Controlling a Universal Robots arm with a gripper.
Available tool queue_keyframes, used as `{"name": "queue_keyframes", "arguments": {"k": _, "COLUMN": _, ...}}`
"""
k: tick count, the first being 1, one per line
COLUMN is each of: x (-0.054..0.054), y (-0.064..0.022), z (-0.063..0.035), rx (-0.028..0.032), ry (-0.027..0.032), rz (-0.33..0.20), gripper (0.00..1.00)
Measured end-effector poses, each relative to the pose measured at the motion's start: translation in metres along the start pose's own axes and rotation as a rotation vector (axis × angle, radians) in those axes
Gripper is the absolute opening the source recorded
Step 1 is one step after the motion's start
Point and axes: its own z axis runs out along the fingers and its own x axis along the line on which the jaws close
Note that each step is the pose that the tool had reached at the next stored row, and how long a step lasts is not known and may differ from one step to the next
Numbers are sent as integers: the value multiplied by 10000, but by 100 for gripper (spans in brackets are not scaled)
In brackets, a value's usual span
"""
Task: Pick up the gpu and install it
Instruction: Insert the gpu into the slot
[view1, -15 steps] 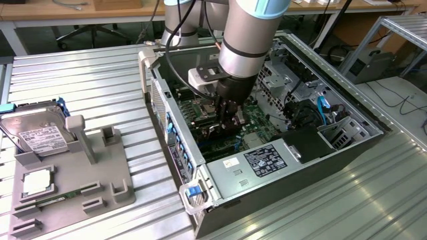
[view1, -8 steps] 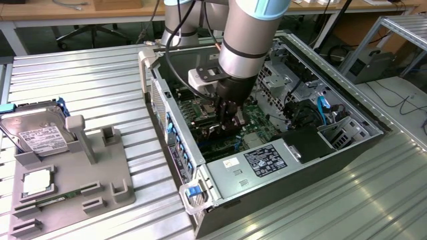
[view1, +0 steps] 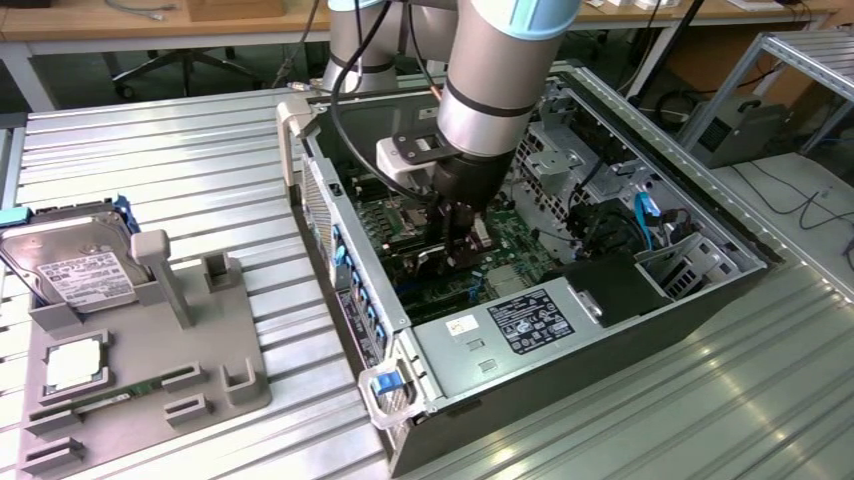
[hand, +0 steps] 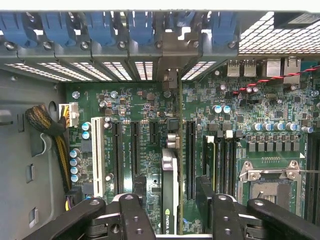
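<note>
A robot arm reaches down into an open computer case (view1: 587, 300) lying on its side on a ribbed metal table (view1: 160, 160). Its gripper (hand: 170, 200) hangs low over the green motherboard (hand: 280, 115), and in the wrist view its two black fingers (hand: 139, 192) stand wide apart, one on each side of the gpu (hand: 169, 175) without pressing on it. The gpu stands on edge in an expansion slot, a thin card seen from above, its silver end bracket (hand: 171, 82) reaching toward the case's rear wall with its blue slot clips (hand: 142, 27). Whether the card is pushed fully home cannot be told from here. The risk, as I judge it, is that a half-seated card tilts or lifts out if a finger brushes it as the arm moves. The fingers also sit near the neighbouring black slots (hand: 191, 150) and small capacitors, which a sideways drift could scrape. To the exterior view's left, a grey parts tray (view1: 147, 350) holds a hard drive (view1: 74, 265), well apart from the case.
</note>
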Motion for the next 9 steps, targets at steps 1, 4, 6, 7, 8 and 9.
{"name": "queue_keyframes", "arguments": {"k": 1, "x": 0, "y": 0, "z": -1, "rx": -1, "ry": 1, "rz": 0, "gripper": 52}}
{"name": "queue_keyframes", "arguments": {"k": 4, "x": -8, "y": 2, "z": -1, "rx": -1, "ry": 2, "rz": 2, "gripper": 52}}
{"name": "queue_keyframes", "arguments": {"k": 6, "x": -24, "y": 3, "z": 0, "rx": 0, "ry": 1, "rz": 0, "gripper": 52}}
{"name": "queue_keyframes", "arguments": {"k": 7, "x": -30, "y": 4, "z": 0, "rx": 0, "ry": 1, "rz": 0, "gripper": 52}}
{"name": "queue_keyframes", "arguments": {"k": 8, "x": -30, "y": 3, "z": 0, "rx": 0, "ry": 1, "rz": 0, "gripper": 52}}
{"name": "queue_keyframes", "arguments": {"k": 9, "x": -30, "y": 3, "z": 0, "rx": 0, "ry": 1, "rz": -1, "gripper": 52}}
